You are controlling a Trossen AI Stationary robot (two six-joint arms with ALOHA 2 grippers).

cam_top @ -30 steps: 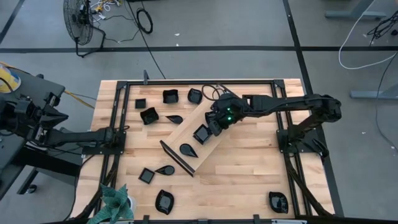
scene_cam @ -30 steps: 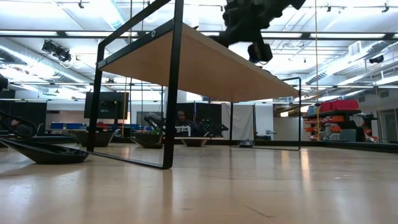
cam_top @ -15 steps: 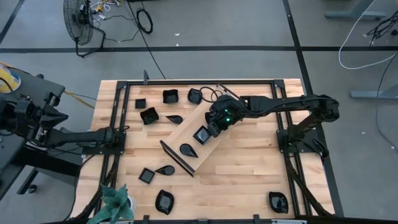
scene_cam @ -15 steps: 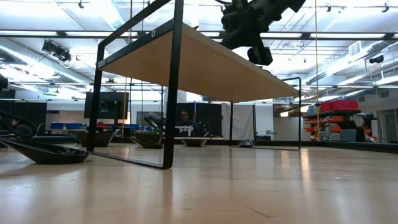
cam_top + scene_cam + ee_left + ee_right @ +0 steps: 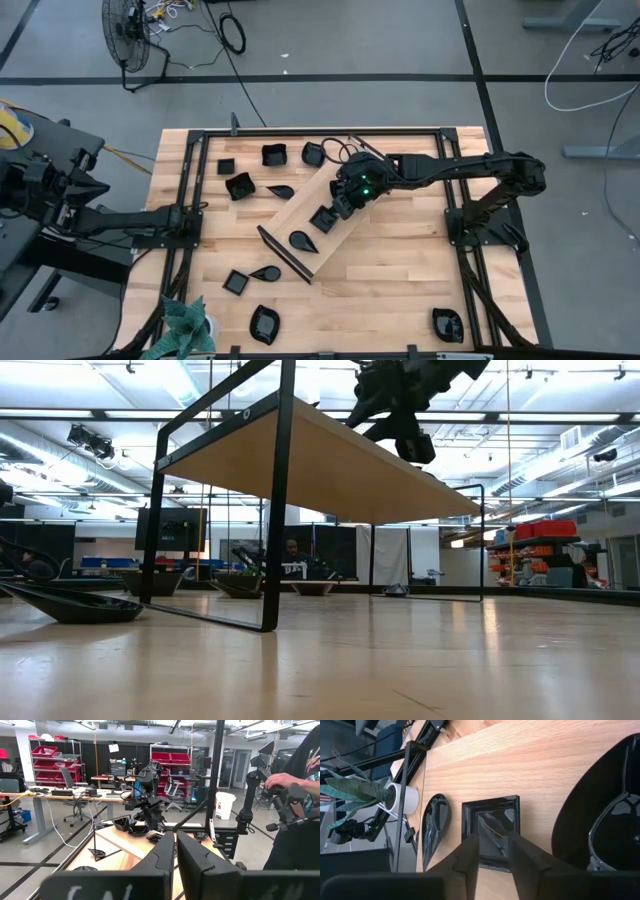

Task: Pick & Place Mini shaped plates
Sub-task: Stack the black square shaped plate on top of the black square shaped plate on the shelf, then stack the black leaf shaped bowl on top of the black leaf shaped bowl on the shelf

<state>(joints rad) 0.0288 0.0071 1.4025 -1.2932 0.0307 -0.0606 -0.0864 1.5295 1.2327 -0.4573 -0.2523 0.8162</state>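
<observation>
The long light-wood shelf stands slantwise mid-table. A square mini plate point(image 5: 323, 217) point(image 5: 492, 831) lies flat on it, and a teardrop plate point(image 5: 300, 240) point(image 5: 434, 827) lies farther toward its black near end. My right gripper point(image 5: 340, 205) point(image 5: 493, 851) hovers open over the square plate's edge, one finger standing to either side of that rim. Whether a finger touches it I cannot tell. My left gripper point(image 5: 175, 851) waits shut at the table's left side, raised, holding nothing.
Several more black plates lie on the table: far left point(image 5: 273, 155), beside the shelf point(image 5: 240, 186), near left point(image 5: 236, 283), near right point(image 5: 447, 325). A larger black dish point(image 5: 605, 815) sits close beside the right gripper. A potted plant point(image 5: 185, 330) stands at the near edge.
My right gripper has opened over the shelf without moving away, letting go of the square plate. The plate now lies flat on the shelf's wood just ahead of the fingers.
</observation>
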